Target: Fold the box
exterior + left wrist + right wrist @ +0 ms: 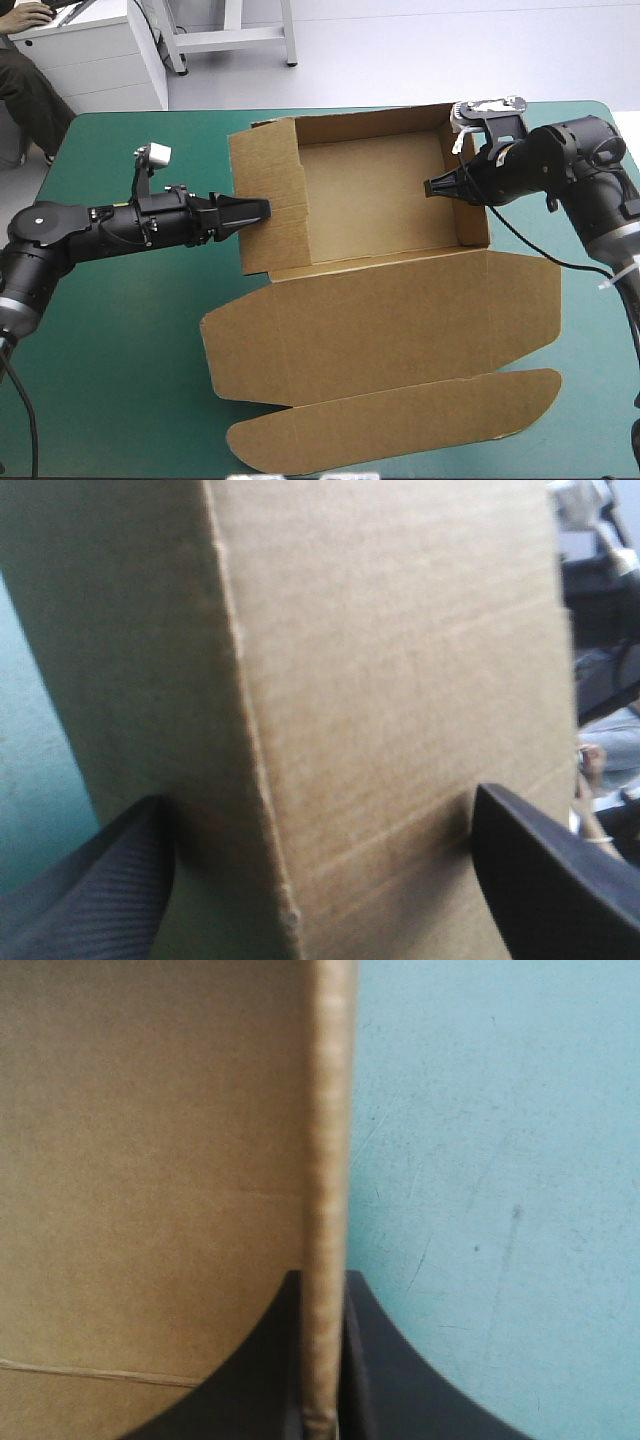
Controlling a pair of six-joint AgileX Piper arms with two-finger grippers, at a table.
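The brown box [370,200] stands as an open tray at the middle back of the table, its walls raised. Its lid [400,320] lies flat toward the front edge. My left gripper [258,212] is at the outer face of the left wall. In the left wrist view its black fingers [540,880] stand wide apart, and that wall [400,680] fills the space ahead of them. My right gripper [432,187] reaches over the right wall from outside. In the right wrist view it [323,1360] is shut on that wall's top edge [328,1160].
The lid's long tuck flap [400,420] lies flat close to the table's front edge. Bare teal-green cover [120,330] stretches left of the lid and under my left arm. More of the cover [500,1160] shows outside the right wall.
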